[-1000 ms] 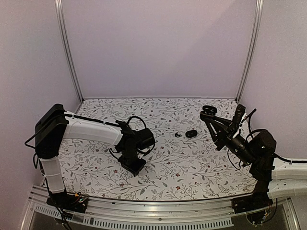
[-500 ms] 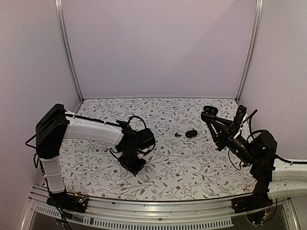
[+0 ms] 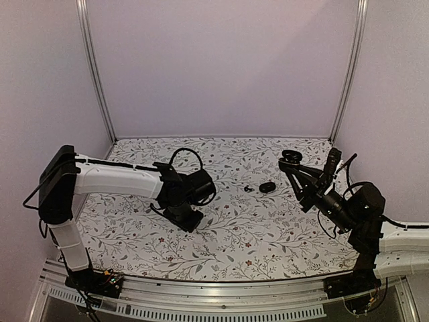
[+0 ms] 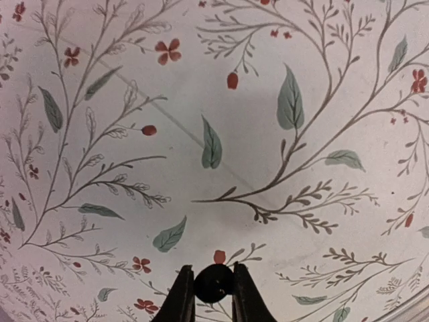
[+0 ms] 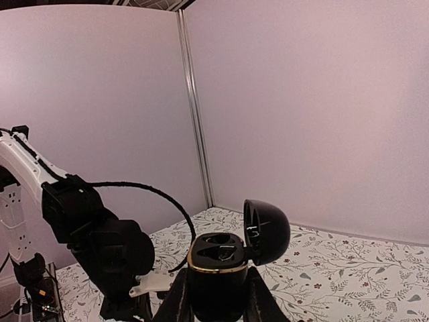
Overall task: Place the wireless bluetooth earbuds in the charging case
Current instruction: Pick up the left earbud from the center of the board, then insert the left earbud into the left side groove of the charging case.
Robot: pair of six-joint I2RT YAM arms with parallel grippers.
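One earbud (image 4: pixel 214 285) is pinched in the left gripper (image 4: pixel 213 272), whose jaws are nearly together on it, down near the floral table (image 3: pixel 228 235), at about nine o'clock from its middle. A second earbud (image 3: pixel 248 188) lies loose at one o'clock, with a closed pebble-shaped case (image 3: pixel 268 187) just beside it at its three o'clock. Out at two o'clock, the right gripper (image 5: pixel 216 278) clamps the charging case (image 5: pixel 214 265) upright and raised off the table, its lid (image 5: pixel 267 231) flipped open.
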